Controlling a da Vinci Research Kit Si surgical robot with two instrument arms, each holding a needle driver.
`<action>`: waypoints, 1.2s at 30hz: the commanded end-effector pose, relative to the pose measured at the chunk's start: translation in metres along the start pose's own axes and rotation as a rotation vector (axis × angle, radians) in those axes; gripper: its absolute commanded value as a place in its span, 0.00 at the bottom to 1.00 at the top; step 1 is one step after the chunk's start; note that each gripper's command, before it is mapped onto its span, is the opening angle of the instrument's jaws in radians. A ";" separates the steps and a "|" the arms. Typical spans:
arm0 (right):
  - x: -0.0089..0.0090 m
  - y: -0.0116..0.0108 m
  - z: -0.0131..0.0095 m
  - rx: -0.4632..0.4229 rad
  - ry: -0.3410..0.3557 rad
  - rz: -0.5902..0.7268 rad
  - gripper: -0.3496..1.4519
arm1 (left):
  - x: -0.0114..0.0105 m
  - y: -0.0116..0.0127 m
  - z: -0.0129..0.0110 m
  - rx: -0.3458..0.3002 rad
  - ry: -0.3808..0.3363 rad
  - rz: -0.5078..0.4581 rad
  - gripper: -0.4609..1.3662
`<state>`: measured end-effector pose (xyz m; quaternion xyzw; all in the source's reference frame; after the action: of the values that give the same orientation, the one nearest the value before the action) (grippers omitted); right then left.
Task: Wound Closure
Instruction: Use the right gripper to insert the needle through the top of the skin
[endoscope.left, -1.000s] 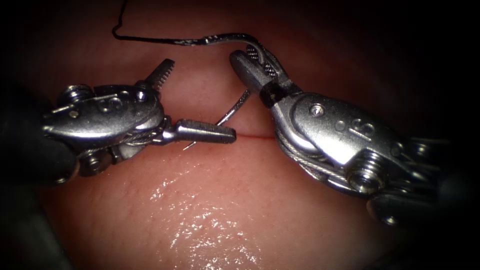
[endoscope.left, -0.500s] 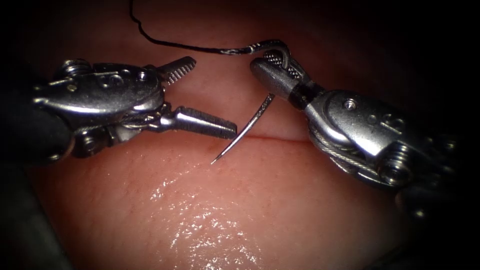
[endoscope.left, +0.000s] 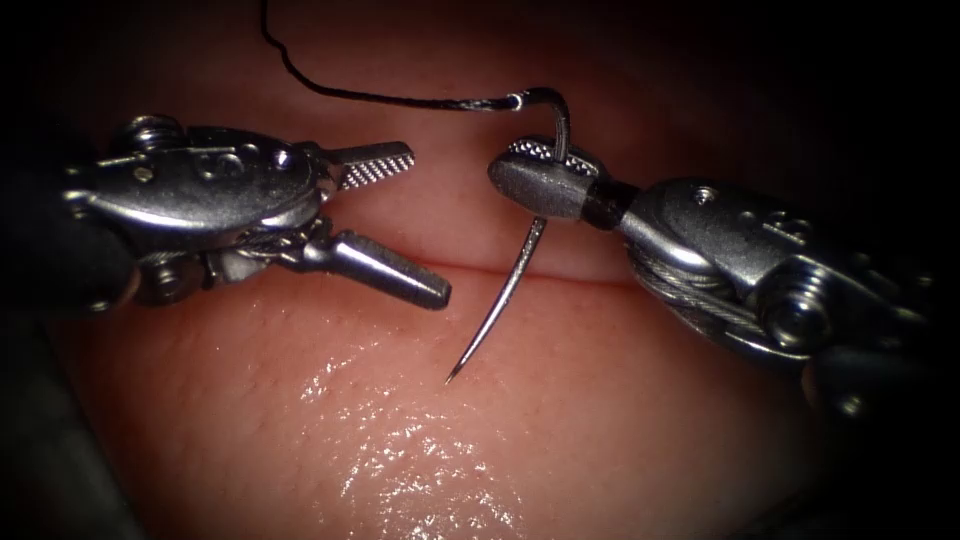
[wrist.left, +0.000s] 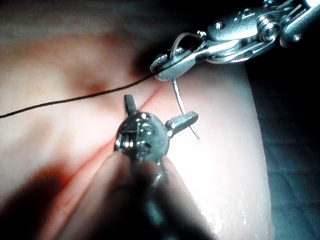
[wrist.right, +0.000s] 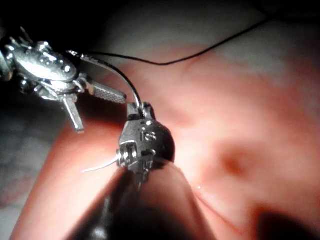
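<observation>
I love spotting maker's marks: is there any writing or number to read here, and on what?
"IS": on the metal wrist of the right pincer, which holds the needle near its thread end, out of the tissue.
Marks on the open, empty left pincer's wrist: too blurred to read.

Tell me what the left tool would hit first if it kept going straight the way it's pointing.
Probably the needle held by the right tool: the open left tool points toward its shaft, though depth is unclear.

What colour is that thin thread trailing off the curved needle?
Black: the thin thread leaves the curved steel needle, clearest in the endoscope view.
</observation>
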<state>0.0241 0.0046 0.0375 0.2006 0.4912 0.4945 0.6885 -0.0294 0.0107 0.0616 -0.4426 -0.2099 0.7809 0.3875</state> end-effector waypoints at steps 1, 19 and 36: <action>0.0000 0.0000 0.0000 0.011 -0.005 -0.005 0.00 | -0.0001 -0.0001 0.0000 0.000 0.002 0.007 0.69; 0.0016 0.0018 0.0008 0.176 0.005 -0.258 0.00 | -0.0046 -0.0029 0.0003 0.024 -0.037 0.128 0.41; 0.0014 0.0033 0.0046 0.167 0.063 -0.559 0.00 | -0.0092 -0.0053 0.0006 0.092 -0.179 0.168 0.08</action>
<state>0.0269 0.0081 0.0416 0.0964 0.5889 0.2424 0.7650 -0.0247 0.0065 0.0705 -0.3667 -0.1668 0.8562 0.3233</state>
